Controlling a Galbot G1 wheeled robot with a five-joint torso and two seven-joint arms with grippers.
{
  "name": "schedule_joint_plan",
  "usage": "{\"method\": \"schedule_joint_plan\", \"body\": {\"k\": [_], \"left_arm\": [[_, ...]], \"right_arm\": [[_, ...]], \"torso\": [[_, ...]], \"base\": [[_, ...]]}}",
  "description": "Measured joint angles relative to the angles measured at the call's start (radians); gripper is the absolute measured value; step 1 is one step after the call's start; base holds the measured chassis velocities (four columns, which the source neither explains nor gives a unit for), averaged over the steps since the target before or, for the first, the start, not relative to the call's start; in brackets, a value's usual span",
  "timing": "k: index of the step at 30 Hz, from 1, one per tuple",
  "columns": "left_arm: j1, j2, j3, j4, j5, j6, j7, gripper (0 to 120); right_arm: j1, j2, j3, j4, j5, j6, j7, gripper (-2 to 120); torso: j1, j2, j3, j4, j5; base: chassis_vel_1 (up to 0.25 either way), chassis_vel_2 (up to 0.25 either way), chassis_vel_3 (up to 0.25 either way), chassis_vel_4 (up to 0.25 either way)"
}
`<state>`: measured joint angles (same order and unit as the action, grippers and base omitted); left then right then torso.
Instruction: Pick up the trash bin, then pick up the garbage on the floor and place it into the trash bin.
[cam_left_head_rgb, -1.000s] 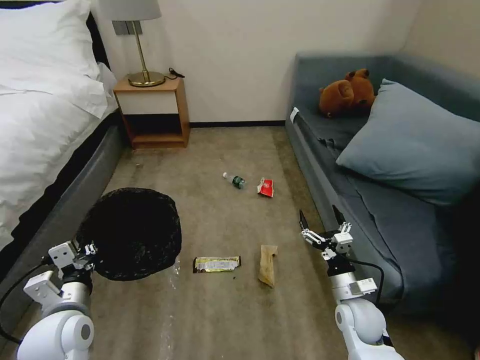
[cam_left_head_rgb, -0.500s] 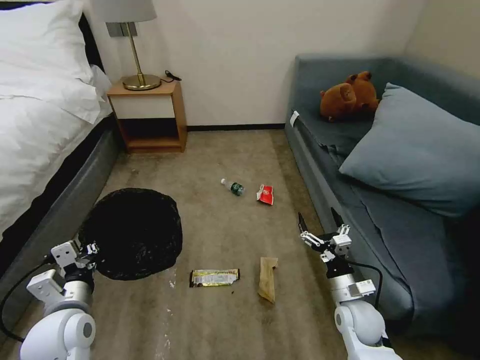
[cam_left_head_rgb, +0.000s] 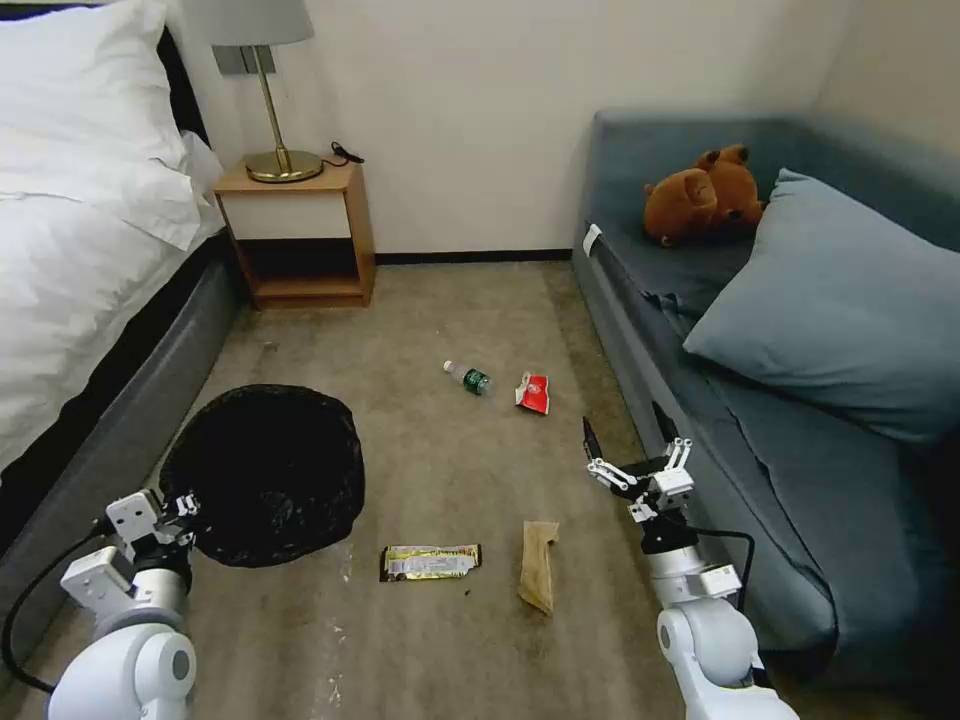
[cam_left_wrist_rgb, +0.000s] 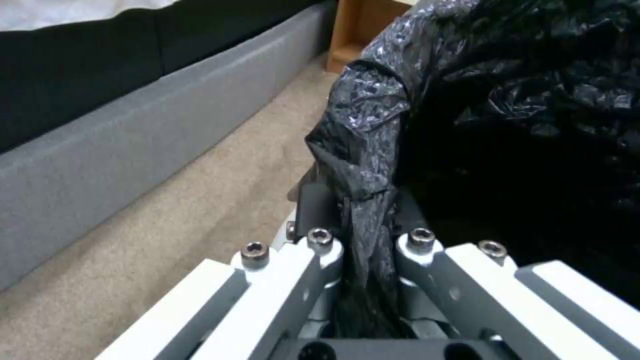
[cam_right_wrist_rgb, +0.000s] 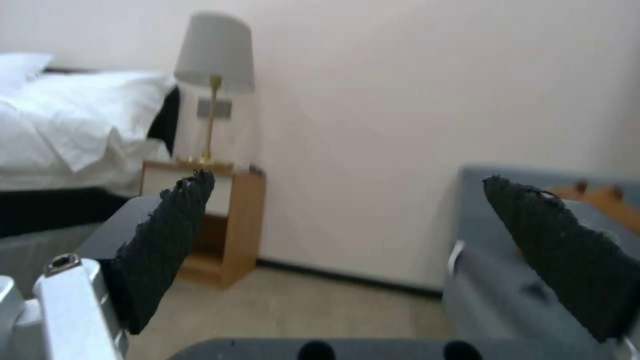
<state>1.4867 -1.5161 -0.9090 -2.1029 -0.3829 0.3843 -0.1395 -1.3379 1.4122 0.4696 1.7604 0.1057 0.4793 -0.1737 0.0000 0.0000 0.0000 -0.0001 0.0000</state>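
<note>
Left pincer (cam_left_head_rgb: 183, 503) clamps the trash bin (cam_left_head_rgb: 265, 470) by its bag-draped rim, apparently carrying it; right pincer (cam_left_head_rgb: 628, 452) hangs wide open, empty, above the floor (cam_left_head_rgb: 450, 640).

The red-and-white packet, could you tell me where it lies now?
In the head view, the red-and-white packet lies on the carpet, right of the small bottle, near the sofa.

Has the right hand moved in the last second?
Yes. The right hand, open, has crept forward and slightly left, closing the gap to the red packet lying on the floor.
</note>
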Motion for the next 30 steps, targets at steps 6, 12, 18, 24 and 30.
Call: {"method": "schedule_joint_plan", "body": {"k": [6, 12, 18, 24, 30], "left_arm": [[-0.009, -0.001, 0.005, 0.003, 0.022, 0.002, 0.0, 4], [-0.023, -0.002, 0.017, 0.018, 0.045, 0.008, 0.001, 4], [-0.032, -0.007, 0.026, 0.034, 0.077, 0.014, 0.001, 4], [-0.036, -0.018, 0.035, 0.04, 0.108, 0.022, -0.002, 4], [-0.039, -0.02, 0.05, 0.049, 0.124, 0.023, -0.004, 4]], "right_arm": [[0.079, -0.025, -0.153, 0.015, 0.006, -0.232, 0.256, 100], [0.156, -0.04, -0.257, -0.04, -0.016, -0.391, 0.359, 100], [0.245, -0.06, -0.367, -0.143, 0.044, -0.614, 0.487, 100], [0.325, -0.059, -0.435, -0.281, 0.141, -0.764, 0.501, 100], [0.343, -0.047, -0.427, -0.357, 0.197, -0.878, 0.459, 100]], "torso": [[0.0, 0.0, 0.0, 0.0003, 0.0], [0.0, 0.0, 0.0, 0.0, -0.0002], [0.0, 0.0, 0.0, 0.0001, -0.0002], [0.0, 0.0, 0.0, 0.0003, 0.0001], [0.0, 0.0, 0.0, 0.0002, 0.0]], "base": [[0.0, 0.0, 0.0, 0.0], [0.0, 0.0, 0.0, 0.0], [0.0, 0.0, 0.0, 0.0], [0.0, 0.0, 0.0, 0.0], [0.0, 0.0, 0.0, 0.0]]}}
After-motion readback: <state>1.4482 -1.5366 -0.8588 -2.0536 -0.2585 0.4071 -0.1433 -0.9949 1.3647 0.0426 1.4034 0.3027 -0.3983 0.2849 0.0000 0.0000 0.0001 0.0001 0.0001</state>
